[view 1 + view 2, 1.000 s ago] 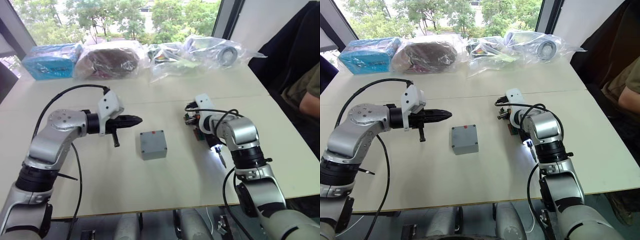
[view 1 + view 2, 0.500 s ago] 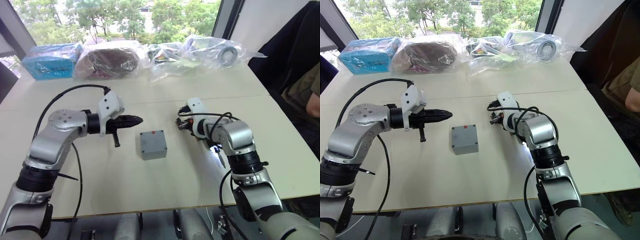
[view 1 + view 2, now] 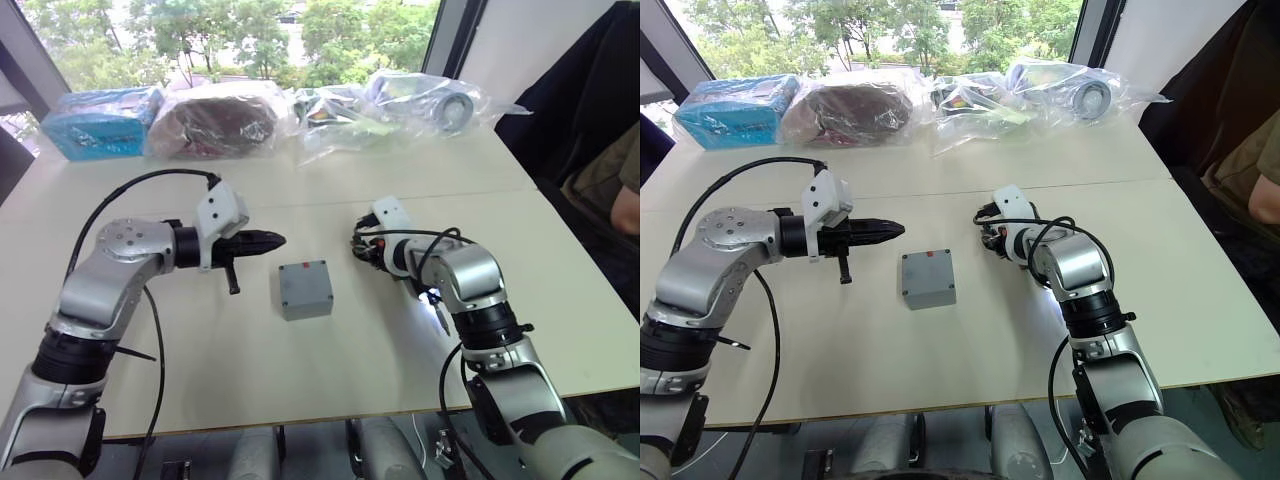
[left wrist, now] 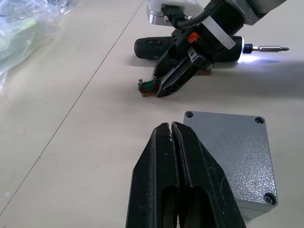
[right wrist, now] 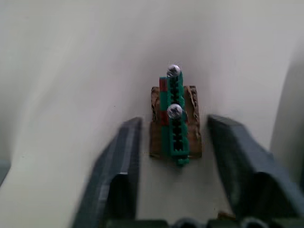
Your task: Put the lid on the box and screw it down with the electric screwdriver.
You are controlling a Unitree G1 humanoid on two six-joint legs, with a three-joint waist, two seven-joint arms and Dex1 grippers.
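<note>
a pale cream table (image 3: 250, 370) is filling the scene, with a seam running across it and a window behind showing green trees. along the far edge a blue packet (image 3: 103, 118) and several clear plastic bags (image 3: 330, 110) are lying in a row. at the right edge a person's arm (image 3: 628, 205) in a dark sleeve is showing beside a black chair.

the box (image 3: 306, 288) is sitting near the middle of the table with the lid (image 3: 928, 270) already on top of it, its small red mark facing up. the left gripper (image 3: 268, 240) is hovering just beside the box on the robot's left, its fingers pressed together and holding nothing. the right gripper (image 3: 987, 238) is reaching low over the table on the box's other side, well apart from it.

the left wrist view is adding detail: the lid's corner screw holes, and the electric screwdriver (image 4: 190, 47) lying on the table behind the right gripper, its bit pointing away with a white light glowing at the tip. the right wrist view is showing the right gripper (image 5: 173, 156) spread wide, its fingers (image 5: 118, 171) straddling a small green screw holder (image 5: 174, 114) on a brown base, with two screws standing in it; the fingers are not touching it.
</note>
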